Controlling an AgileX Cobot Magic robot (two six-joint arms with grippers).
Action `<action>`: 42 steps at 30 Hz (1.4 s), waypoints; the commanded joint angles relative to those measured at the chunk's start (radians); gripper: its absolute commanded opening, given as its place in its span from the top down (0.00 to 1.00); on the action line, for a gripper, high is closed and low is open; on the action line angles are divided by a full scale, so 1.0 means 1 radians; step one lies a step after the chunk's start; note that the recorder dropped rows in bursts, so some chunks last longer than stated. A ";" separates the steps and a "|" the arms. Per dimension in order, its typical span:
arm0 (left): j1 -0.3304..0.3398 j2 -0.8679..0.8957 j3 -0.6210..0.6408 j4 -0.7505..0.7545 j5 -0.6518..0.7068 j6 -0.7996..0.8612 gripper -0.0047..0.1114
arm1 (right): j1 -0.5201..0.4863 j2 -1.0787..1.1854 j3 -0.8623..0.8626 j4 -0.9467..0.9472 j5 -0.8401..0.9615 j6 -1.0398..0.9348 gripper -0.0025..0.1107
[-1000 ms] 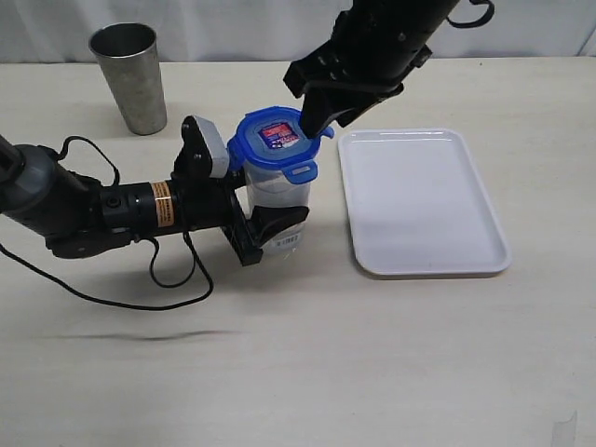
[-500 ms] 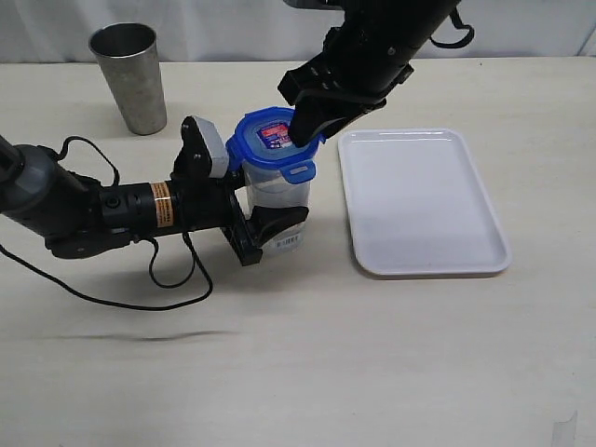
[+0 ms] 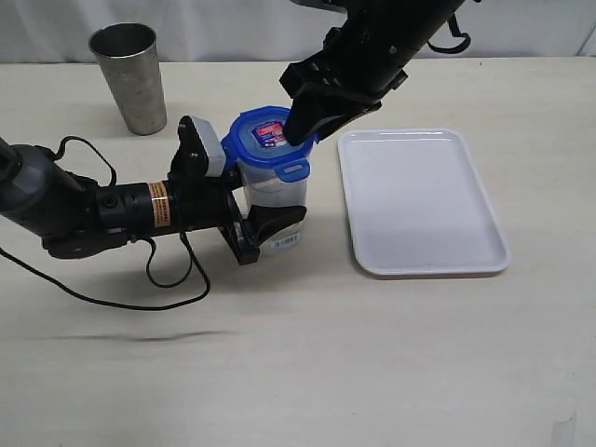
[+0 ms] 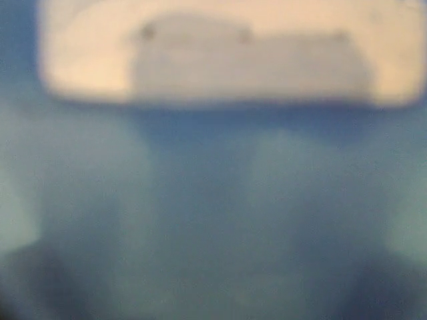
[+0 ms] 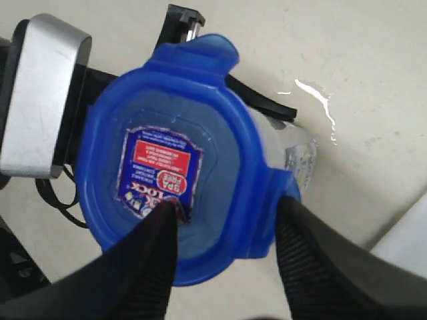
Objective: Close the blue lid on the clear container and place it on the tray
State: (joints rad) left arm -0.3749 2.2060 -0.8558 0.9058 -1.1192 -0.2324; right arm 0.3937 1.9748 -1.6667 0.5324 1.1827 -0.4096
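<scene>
1. Your tray (image 3: 424,200) is waiting just beside the work
2. Your left gripper (image 3: 256,222) is clasping the clear container (image 3: 277,189), holding it upright
3. Your right gripper (image 3: 303,126), jaws spread, is now pressing one finger on top, having shifted inward from the rim
4. The blue lid (image 3: 265,140) is sitting on the container, so you are probably seating it before snapping the flaps

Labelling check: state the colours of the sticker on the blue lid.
Sticker on the blue lid: red and blue, white lettering; best in right wrist view.
</scene>
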 commanded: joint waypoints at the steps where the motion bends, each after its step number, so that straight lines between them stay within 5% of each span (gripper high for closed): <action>1: -0.010 0.005 0.004 0.041 0.060 0.018 0.96 | 0.022 0.070 0.018 0.125 0.021 -0.072 0.59; 20: -0.010 0.005 0.004 0.048 0.060 0.014 0.96 | 0.022 -0.028 0.016 -0.025 -0.059 -0.103 0.59; 23: -0.010 0.005 0.004 0.048 0.060 -0.007 0.96 | 0.022 -0.057 0.016 -0.025 -0.071 -0.099 0.47; 26: -0.010 0.005 0.004 0.048 0.060 -0.007 0.96 | 0.022 -0.059 0.016 -0.025 -0.080 -0.100 0.47; 36: -0.010 0.005 0.004 0.041 0.065 -0.007 0.96 | 0.027 -0.189 0.016 -0.025 -0.192 -0.328 0.47; 42: -0.010 0.005 0.004 0.034 0.065 -0.007 0.96 | 0.148 -0.274 0.025 -0.225 -0.116 -0.436 0.52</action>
State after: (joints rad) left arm -0.3755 2.2060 -0.8544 0.9239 -1.1144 -0.2365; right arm 0.4801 1.7344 -1.6511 0.4223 1.0349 -0.8059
